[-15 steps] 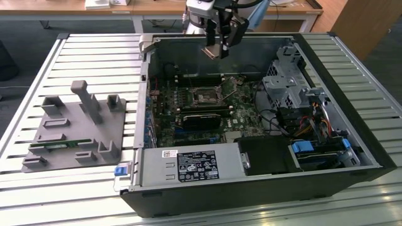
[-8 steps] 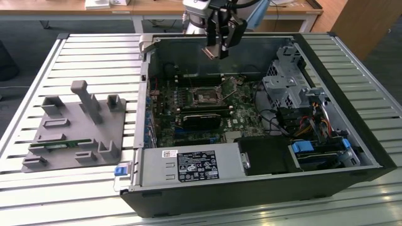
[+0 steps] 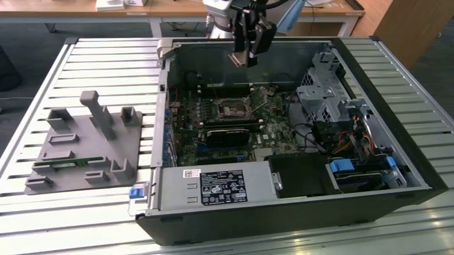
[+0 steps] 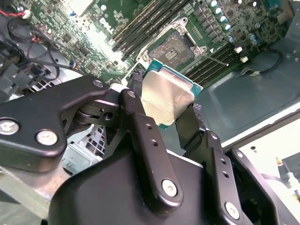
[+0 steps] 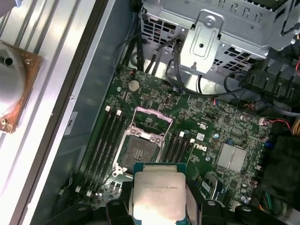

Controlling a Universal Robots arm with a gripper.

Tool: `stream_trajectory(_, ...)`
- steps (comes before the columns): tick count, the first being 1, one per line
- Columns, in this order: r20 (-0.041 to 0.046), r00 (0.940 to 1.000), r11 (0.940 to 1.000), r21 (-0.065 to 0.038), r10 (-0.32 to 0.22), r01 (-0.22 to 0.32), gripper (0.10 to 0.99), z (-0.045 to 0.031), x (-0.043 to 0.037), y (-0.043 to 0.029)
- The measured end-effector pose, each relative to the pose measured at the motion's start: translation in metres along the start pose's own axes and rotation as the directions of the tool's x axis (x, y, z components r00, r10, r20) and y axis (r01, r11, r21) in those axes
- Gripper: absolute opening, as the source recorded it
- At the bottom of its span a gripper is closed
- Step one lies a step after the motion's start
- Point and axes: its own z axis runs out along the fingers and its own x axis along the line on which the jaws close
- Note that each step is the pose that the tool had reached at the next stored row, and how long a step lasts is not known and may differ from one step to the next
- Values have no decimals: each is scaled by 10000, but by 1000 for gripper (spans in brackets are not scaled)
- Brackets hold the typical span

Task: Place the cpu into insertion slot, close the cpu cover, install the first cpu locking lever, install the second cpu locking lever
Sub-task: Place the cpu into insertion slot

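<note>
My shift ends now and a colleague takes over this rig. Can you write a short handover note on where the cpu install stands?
Pincer: shut on the cpu, gripping two opposite edges, metal top facing the wrist cameras.
Position: held in the air inside the open computer case, above the motherboard, close to the insertion slot but not in it.
Insertion slot: empty. cpu cover: hinged open.
Done: cpu is in the grasp.
Left: seating it, closing the cover, both lever steps.
</note>
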Motion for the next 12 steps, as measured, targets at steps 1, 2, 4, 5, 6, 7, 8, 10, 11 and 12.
stream_trajectory(1,8,10000,10000,2,94,-94,533,1,0,0)
stream_trajectory(2,17,9998,9998,6,184,-184,533,1,1,0)
stream_trajectory(4,38,9994,9994,13,351,-351,533,2,2,1)
stream_trajectory(5,50,9990,9991,17,435,-435,533,2,2,1)
stream_trajectory(6,62,9986,9986,20,522,-522,533,3,3,1)
stream_trajectory(7,77,9981,9981,24,615,-615,533,4,3,1)
stream_trajectory(8,90,9975,9975,28,700,-700,533,4,4,1)
stream_trajectory(10,119,9961,9962,35,875,-876,533,4,5,1)
stream_trajectory(11,137,9953,9954,40,961,-961,533,5,6,2)
stream_trajectory(12,154,9944,9945,43,1046,-1047,533,5,6,2)
